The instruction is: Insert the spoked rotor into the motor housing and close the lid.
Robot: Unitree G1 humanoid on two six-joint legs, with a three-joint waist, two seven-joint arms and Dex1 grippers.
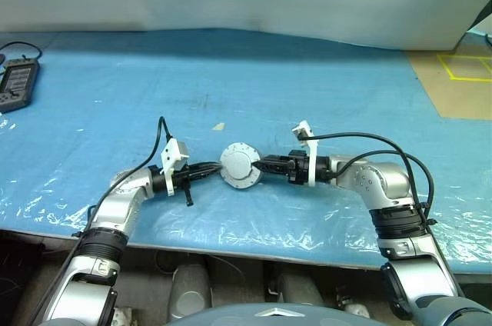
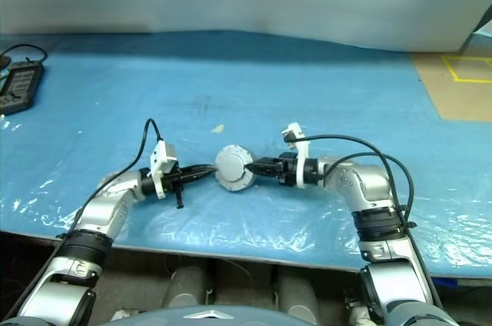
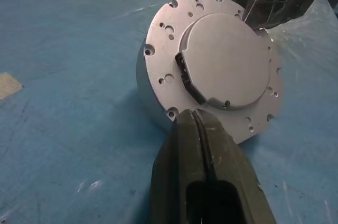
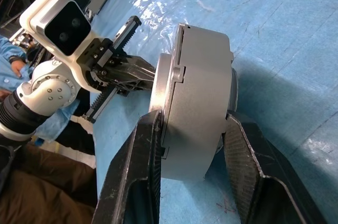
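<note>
A round silver motor housing [image 4: 203,102] hangs tipped on edge just above the blue table, between my two grippers. The lid [image 3: 227,65], a grey flanged plate with a smooth raised disc, sits closed against its face. My right gripper [image 4: 194,120] clasps the unit, one finger on the lid's flange and the other on the housing's back. My left gripper [image 3: 193,115] is shut, its tips resting against the flange's rim. In the left eye view the unit [image 1: 242,166] is at table centre with the arms reaching in from both sides. The spoked rotor is hidden.
A black handheld device [image 1: 17,84] lies at the table's far left. A small tan scrap [image 1: 219,126] lies just behind the unit. A brown surface with yellow tape [image 1: 453,80] borders the far right. A person's sleeve and hand [image 4: 16,65] show past the table edge.
</note>
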